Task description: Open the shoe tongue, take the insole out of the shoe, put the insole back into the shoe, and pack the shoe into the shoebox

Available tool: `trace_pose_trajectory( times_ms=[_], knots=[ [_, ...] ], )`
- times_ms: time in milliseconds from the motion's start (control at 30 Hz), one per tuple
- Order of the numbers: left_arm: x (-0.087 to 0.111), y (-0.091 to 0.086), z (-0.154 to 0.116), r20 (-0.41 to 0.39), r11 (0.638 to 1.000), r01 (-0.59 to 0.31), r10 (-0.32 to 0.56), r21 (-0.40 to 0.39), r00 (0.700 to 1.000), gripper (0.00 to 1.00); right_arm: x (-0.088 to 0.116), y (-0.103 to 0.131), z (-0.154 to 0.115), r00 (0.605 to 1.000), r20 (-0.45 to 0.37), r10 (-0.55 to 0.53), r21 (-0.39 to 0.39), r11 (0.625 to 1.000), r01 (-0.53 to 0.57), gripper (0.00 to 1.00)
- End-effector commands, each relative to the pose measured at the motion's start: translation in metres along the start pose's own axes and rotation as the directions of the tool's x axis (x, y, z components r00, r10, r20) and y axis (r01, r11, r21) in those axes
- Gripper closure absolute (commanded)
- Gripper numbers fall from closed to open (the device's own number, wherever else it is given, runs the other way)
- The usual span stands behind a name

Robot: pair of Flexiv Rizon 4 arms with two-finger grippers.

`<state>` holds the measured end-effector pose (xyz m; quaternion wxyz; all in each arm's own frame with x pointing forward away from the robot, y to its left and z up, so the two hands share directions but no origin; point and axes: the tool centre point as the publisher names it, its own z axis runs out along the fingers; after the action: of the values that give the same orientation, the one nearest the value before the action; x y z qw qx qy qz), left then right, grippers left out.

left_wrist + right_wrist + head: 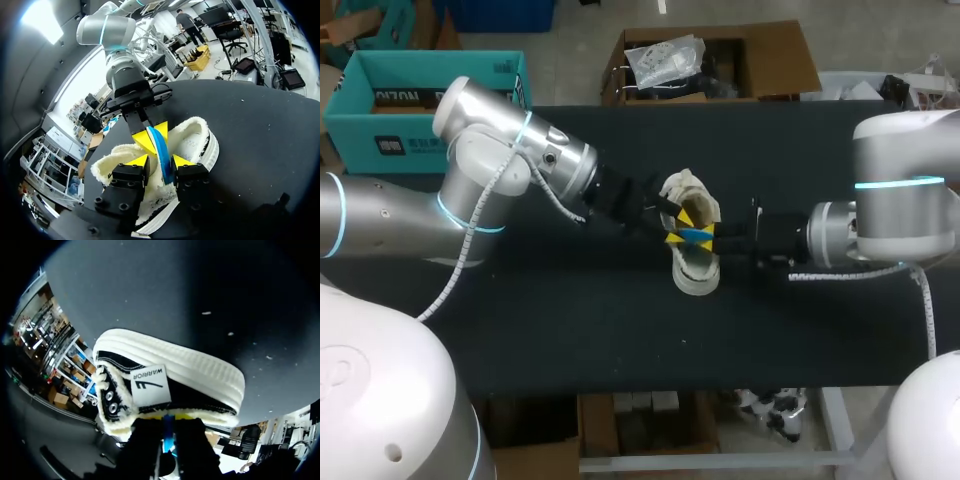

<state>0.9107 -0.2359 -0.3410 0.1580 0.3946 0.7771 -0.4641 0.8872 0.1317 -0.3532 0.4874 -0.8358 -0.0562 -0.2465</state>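
A black shoe (696, 268) with a fleecy lining lies on its side at the middle of the black table. In the left wrist view the shoe (196, 139) opens toward me, and a blue insole (163, 152) stands on edge out of it. My right gripper (708, 233) comes in from the right and is shut on the insole (697, 236). From the left wrist its yellow tips pinch the strip's far end. My left gripper (158, 161) is open, with its fingers on either side of the insole's near end. In the right wrist view the blue insole (168, 440) sits in my right gripper (168, 432), under the shoe's side (170, 371).
A teal shoebox (420, 95) stands open at the back left, beside the table's far corner. The black tabletop (620, 330) stretches bare in front of the shoe and to both sides.
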Motion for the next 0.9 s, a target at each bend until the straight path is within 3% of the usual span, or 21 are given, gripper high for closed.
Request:
trace_pose_trajectory(
  times_ms=[33, 133, 233, 267, 300, 333, 400, 533, 700, 767, 900],
  knots=[
    [0.003, -0.006, -0.001, 0.006, 1.0, -0.007, 0.007, 0.0, 1.0, 0.73, 0.001, 0.001, 0.002, 1.0, -0.001, 0.002, -0.006, 1.0, -0.002, 1.0],
    [0.002, -0.007, 0.001, 0.002, 1.0, -0.012, 0.012, -0.002, 1.0, 1.0, 0.001, 0.001, 0.003, 1.0, 0.0, 0.002, -0.004, 1.0, -0.002, 1.0],
    [0.002, -0.008, 0.004, -0.005, 1.0, -0.016, 0.016, -0.005, 1.0, 1.0, -0.001, -0.002, 0.003, 1.0, 0.001, 0.0, 0.003, 1.0, 0.0, 1.0],
    [0.002, -0.008, 0.004, -0.006, 1.0, -0.016, 0.016, -0.006, 1.0, 1.0, -0.002, -0.004, 0.002, 1.0, 0.002, -0.002, 0.002, 1.0, 0.002, 0.78],
    [0.002, -0.008, 0.004, -0.008, 1.0, -0.017, 0.017, -0.006, 1.0, 1.0, -0.003, -0.008, 0.0, 1.0, 0.003, -0.004, 0.0, 1.0, 0.004, 0.65],
    [0.002, -0.008, 0.004, -0.008, 1.0, -0.018, 0.018, -0.006, 1.0, 1.0, -0.004, -0.01, -0.001, 1.0, 0.002, -0.007, -0.003, 1.0, 0.007, 0.58],
    [0.002, -0.007, 0.004, -0.008, 1.0, -0.021, 0.021, -0.007, 1.0, 1.0, -0.007, -0.015, -0.005, 1.0, 0.002, -0.012, -0.016, 1.0, 0.012, 0.53],
    [0.004, -0.007, 0.003, -0.007, 1.0, -0.024, 0.024, -0.007, 1.0, 1.0, -0.012, -0.022, -0.012, 1.0, -0.001, -0.025, -0.029, 0.999, 0.025, 0.61],
    [0.004, -0.006, 0.003, -0.005, 1.0, -0.021, 0.021, -0.008, 1.0, 1.0, -0.014, -0.024, -0.013, 1.0, 0.0, -0.029, -0.037, 0.999, 0.029, 0.85],
    [0.005, -0.005, 0.003, -0.006, 1.0, -0.021, 0.021, -0.008, 1.0, 1.0, -0.014, -0.023, -0.012, 1.0, 0.003, -0.025, -0.038, 0.999, 0.025, 1.0],
    [0.004, -0.004, 0.005, -0.009, 1.0, -0.019, 0.018, -0.008, 1.0, 1.0, -0.011, -0.017, -0.007, 1.0, 0.016, -0.014, -0.031, 0.999, 0.015, 1.0]
  ],
)
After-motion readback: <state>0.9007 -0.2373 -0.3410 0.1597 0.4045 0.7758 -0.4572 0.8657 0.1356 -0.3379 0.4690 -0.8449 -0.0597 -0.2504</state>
